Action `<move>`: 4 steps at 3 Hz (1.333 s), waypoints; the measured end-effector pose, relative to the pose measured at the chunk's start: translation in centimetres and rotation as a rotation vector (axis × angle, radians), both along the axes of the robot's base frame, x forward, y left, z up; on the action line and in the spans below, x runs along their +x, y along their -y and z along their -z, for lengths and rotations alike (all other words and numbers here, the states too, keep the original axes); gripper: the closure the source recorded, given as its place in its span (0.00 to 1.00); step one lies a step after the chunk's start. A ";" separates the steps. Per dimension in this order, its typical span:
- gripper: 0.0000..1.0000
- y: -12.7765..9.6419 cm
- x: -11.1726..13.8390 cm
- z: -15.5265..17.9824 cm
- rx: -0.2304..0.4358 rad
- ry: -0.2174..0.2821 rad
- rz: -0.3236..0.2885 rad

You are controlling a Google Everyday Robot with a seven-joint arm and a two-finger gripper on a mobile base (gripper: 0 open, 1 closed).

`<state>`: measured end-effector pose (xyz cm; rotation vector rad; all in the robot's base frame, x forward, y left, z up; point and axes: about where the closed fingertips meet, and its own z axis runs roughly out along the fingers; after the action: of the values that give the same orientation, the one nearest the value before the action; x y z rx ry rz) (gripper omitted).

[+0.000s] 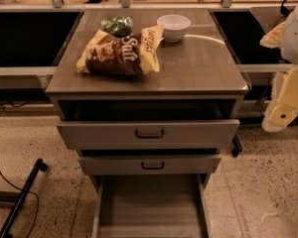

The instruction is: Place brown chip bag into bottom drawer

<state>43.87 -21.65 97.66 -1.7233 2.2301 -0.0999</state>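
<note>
The large glossy brown-and-tan chip bag (118, 52) lies left of centre on the grey desk (198, 68), above the open grey bottom drawer (150, 207); the pale gripper (284, 108) hangs at the right, its grip impossible to tell.

On the cabinet top (198, 68): chip bag (118, 53) left of centre, small packet (116, 25) and bowl (173, 27) at the back. Bottom drawer (150, 207) pulled out beneath it, under two upper drawers (149, 133). Gripper (280, 118) off its right side.

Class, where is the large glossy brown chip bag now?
The brown chip bag lies left of centre on the grey cabinet top, beside the green packet and white bowl; the gripper hangs at the view's right edge.
</note>
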 end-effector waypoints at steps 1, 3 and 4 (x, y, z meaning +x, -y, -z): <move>0.00 0.0 0.0 0.0 0.000 0.000 0.000; 0.00 -4.2 4.8 1.6 0.111 0.038 -0.018; 0.00 -7.1 8.1 2.3 0.192 0.069 -0.007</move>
<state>52.00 -14.54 95.35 -1.6016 2.1091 0.0545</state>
